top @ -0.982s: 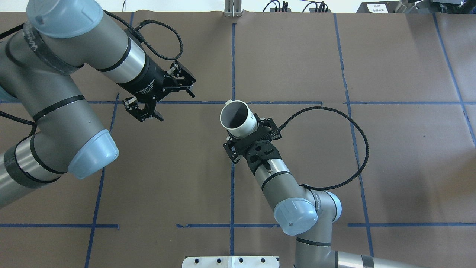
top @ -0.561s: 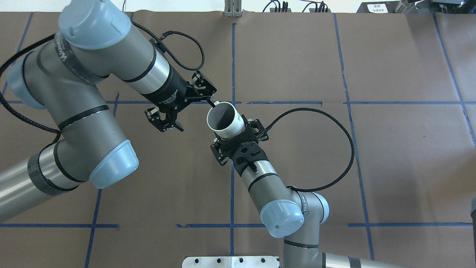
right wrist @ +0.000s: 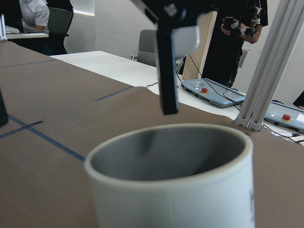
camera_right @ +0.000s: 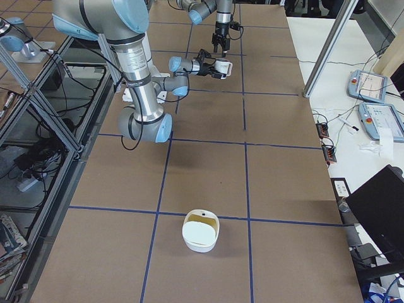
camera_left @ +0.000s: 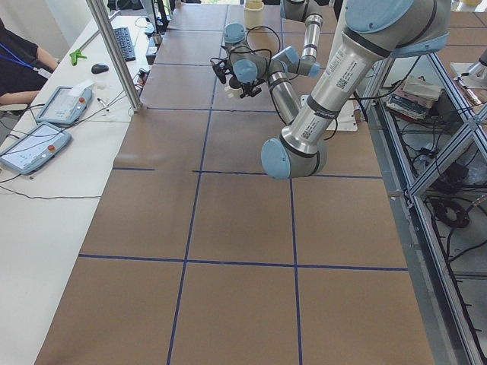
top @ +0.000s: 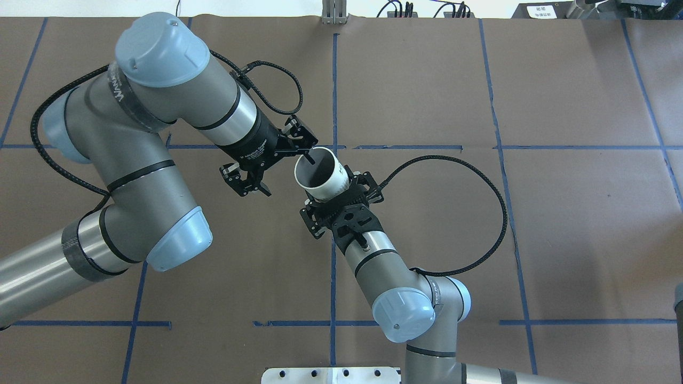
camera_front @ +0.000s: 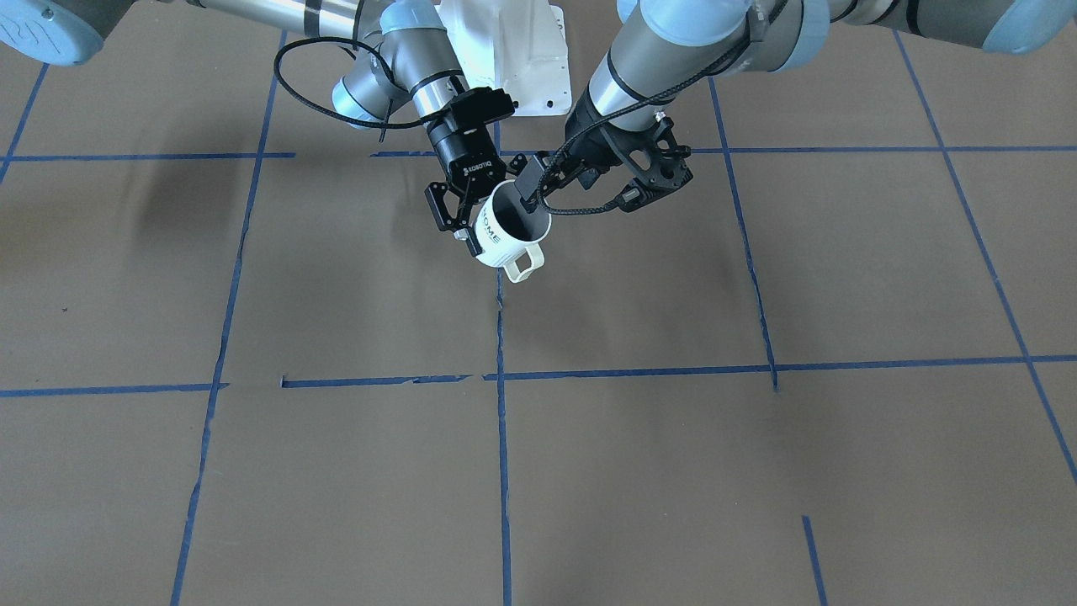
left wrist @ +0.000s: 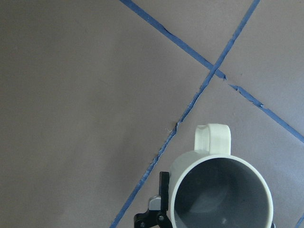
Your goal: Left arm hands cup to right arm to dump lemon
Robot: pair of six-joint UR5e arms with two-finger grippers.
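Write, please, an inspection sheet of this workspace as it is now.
surface: brown table with blue tape lines.
job's things: mug held above the table; lemon, nothing seen.
clutter: white bowl near the table end on the robot's right, something yellowish inside.
grippers: right gripper shut on mug; left gripper open, one finger at the mug's rim.
cables: black cable loops free beside the right arm.
surroundings: control tablets and a person at a side desk.

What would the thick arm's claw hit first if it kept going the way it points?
Most likely the white mug: one finger of the left claw hangs right at its rim, though depth is unclear.
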